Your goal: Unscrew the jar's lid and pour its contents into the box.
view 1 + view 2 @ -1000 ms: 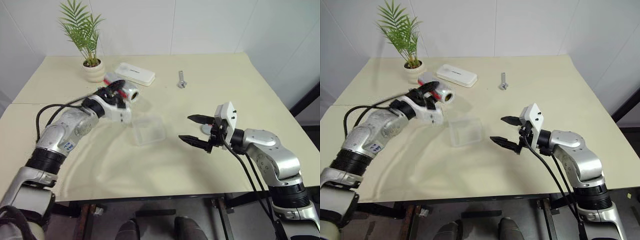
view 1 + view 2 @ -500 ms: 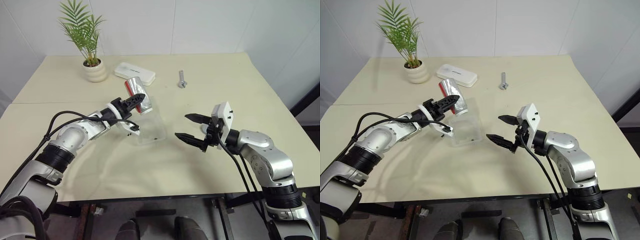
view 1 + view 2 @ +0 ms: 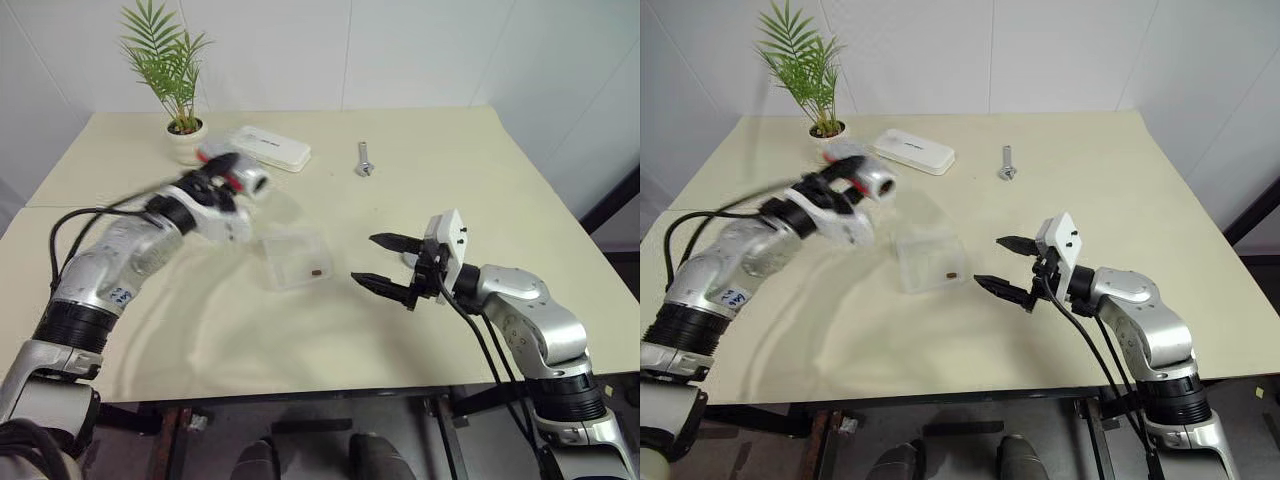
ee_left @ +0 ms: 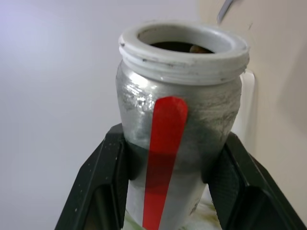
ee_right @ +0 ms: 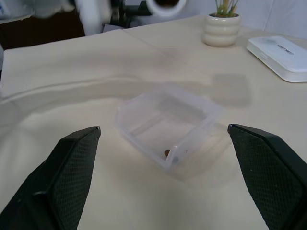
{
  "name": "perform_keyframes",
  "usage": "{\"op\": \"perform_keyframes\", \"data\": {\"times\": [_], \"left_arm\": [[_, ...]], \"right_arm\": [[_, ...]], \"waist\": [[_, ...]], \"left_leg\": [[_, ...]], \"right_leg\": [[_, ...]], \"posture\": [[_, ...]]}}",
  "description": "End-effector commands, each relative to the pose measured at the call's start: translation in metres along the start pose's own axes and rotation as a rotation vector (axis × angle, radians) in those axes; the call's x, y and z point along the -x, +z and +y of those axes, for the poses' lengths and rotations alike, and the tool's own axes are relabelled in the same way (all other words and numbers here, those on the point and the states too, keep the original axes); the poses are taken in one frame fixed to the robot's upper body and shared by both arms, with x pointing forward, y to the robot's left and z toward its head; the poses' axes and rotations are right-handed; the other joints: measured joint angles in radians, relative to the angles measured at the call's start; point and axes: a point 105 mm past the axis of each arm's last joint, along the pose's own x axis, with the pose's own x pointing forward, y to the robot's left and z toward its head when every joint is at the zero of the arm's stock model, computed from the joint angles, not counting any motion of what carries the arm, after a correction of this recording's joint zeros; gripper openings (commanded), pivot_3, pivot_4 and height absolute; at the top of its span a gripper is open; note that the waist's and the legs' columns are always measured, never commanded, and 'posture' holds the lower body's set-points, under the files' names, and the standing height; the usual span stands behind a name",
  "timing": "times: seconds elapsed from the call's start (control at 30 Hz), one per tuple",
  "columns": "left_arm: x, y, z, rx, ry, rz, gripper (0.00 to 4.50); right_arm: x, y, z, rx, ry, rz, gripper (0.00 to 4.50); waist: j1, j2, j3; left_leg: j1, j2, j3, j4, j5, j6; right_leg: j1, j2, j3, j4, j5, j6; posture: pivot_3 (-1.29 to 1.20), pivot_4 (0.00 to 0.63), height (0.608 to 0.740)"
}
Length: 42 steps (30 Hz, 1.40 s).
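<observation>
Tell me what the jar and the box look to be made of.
The jar: seemingly metal or foil-wrapped, with a crinkled silver sheen; its threaded white rim looks like plastic, and a glossy red strip runs down its side. The box: clear, slightly frosted plastic, since the table shows through its thin walls.

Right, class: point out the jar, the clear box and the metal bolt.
jar (image 4: 178,115): left wrist view, on its silver side.
clear box (image 3: 285,275): left eye view, on its near wall.
metal bolt (image 3: 363,158): left eye view, on its shaft.

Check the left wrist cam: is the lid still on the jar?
No. The jar, clamped in the left gripper, has an open white threaded mouth with no cap on it.
</observation>
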Motion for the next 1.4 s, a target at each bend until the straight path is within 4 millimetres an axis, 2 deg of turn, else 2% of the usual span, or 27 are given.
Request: {"op": "perform_keyframes", "data": {"times": [0.03, 0.13, 0.27, 0.47, 0.6, 0.77, 0.83, 1.03, 1.17, 1.27, 1.33, 1.4], "left_arm": [[0.011, -0.054, 0.017, 0.609, 0.103, 0.194, 1.86], [0.022, -0.084, 0.017, 0.976, 0.209, 0.234, 1.86], [0.042, -0.117, 0.01, 1.196, 0.334, 0.289, 1.86], [0.064, -0.147, -0.015, 1.288, 0.389, 0.34, 1.86], [0.075, -0.157, -0.032, 1.342, 0.424, 0.368, 1.86], [0.082, -0.159, -0.044, 1.348, 0.41, 0.367, 1.86], [0.085, -0.161, -0.046, 1.333, 0.411, 0.387, 2.59], [0.095, -0.159, -0.049, 1.289, 0.361, 0.388, 4.41], [0.112, -0.149, -0.047, 1.238, 0.31, 0.369, 4.46], [0.135, -0.135, -0.044, 1.125, 0.235, 0.358, 4.46], [0.149, -0.118, -0.038, 0.998, 0.122, 0.323, 4.46], [0.155, -0.099, -0.028, 0.905, 0.01, 0.259, 4.46]], "right_arm": [[0.003, 0.005, -0.004, 0.048, 0.011, -0.017, 4.48], [0.003, 0.007, -0.008, 0.075, 0.006, -0.033, 4.48], [0.006, 0.007, -0.01, 0.116, 0.014, -0.034, 4.48], [0.008, 0.015, -0.017, 0.224, -0.029, -0.103, 4.48], [0.008, 0.022, -0.022, 0.196, -0.033, -0.153, 4.48], [0.005, 0.023, -0.021, 0.186, -0.02, -0.159, 4.48], [0.004, 0.023, -0.021, 0.185, -0.017, -0.157, 4.5], [0.002, 0.023, -0.016, 0.172, 0.0, -0.163, 4.5], [0.003, 0.023, -0.01, 0.165, 0.015, -0.162, 4.5], [0.008, 0.023, -0.007, 0.166, 0.031, -0.15, 4.5], [0.012, 0.023, -0.007, 0.182, 0.049, -0.129, 4.5], [0.016, 0.025, -0.007, 0.195, 0.067, -0.11, 4.5]], "waist": [[0.0, 0.0, 0.0], [-0.007, -0.001, 0.0], [-0.006, -0.001, 0.0], [0.0, -0.003, -0.001], [-0.002, -0.003, -0.001], [-0.002, -0.003, -0.001], [-0.002, -0.003, -0.001], [-0.003, -0.003, -0.001], [-0.003, -0.003, -0.001], [-0.009, -0.003, -0.001], [-0.009, -0.004, -0.001], [-0.008, -0.004, -0.001]], "left_leg": [[0.0, 0.0, 0.0, 0.001, 0.0, 0.0], [0.0, 0.0, 0.0, 0.003, 0.001, 0.001], [0.001, 0.0, 0.0, 0.003, 0.001, 0.001], [0.001, 0.0, -0.001, 0.002, 0.001, 0.001], [0.001, 0.0, 0.0, 0.002, 0.001, 0.001], [0.002, 0.0, 0.0, 0.001, 0.001, 0.0], [0.002, 0.0, 0.0, 0.002, 0.001, 0.0], [0.002, 0.0, 0.0, 0.001, 0.001, 0.0], [0.001, 0.0, 0.0, 0.001, 0.0, -0.001], [0.002, 0.001, 0.0, 0.0, -0.001, -0.002], [0.002, 0.001, 0.0, 0.0, -0.002, -0.003], [0.002, 0.002, 0.0, -0.001, -0.002, -0.003]], "right_leg": [[0.0, 0.0, 0.0, 0.001, 0.0, 0.0], [0.0, 0.0, 0.0, 0.001, 0.001, 0.0], [0.0, 0.0, 0.0, 0.002, 0.001, 0.001], [0.001, 0.0, 0.0, 0.002, 0.001, 0.001], [0.001, 0.0, 0.0, 0.001, 0.001, 0.001], [0.001, 0.0, 0.0, 0.001, 0.001, 0.001], [0.001, 0.0, 0.0, 0.001, 0.001, 0.001], [0.001, 0.0, 0.0, 0.001, 0.001, 0.0], [0.001, 0.0, 0.0, 0.0, 0.001, 0.0], [0.001, 0.0, 0.0, 0.0, 0.001, 0.0], [0.001, 0.0, 0.0, 0.0, 0.0, -0.001], [0.0, 0.0, -0.001, 0.0, -0.001, -0.003]], "posture": [[0.0, 0.15, 0.74], [0.0, 0.15, 0.74], [0.0, 0.15, 0.74], [0.0, 0.15, 0.74], [0.0, 0.15, 0.74], [0.0, 0.15, 0.74], [0.0, 0.15, 0.74], [0.0, 0.15, 0.74], [0.0, 0.15, 0.74], [0.0, 0.15, 0.74], [0.0, 0.15, 0.74], [0.0, 0.15, 0.74]]}}
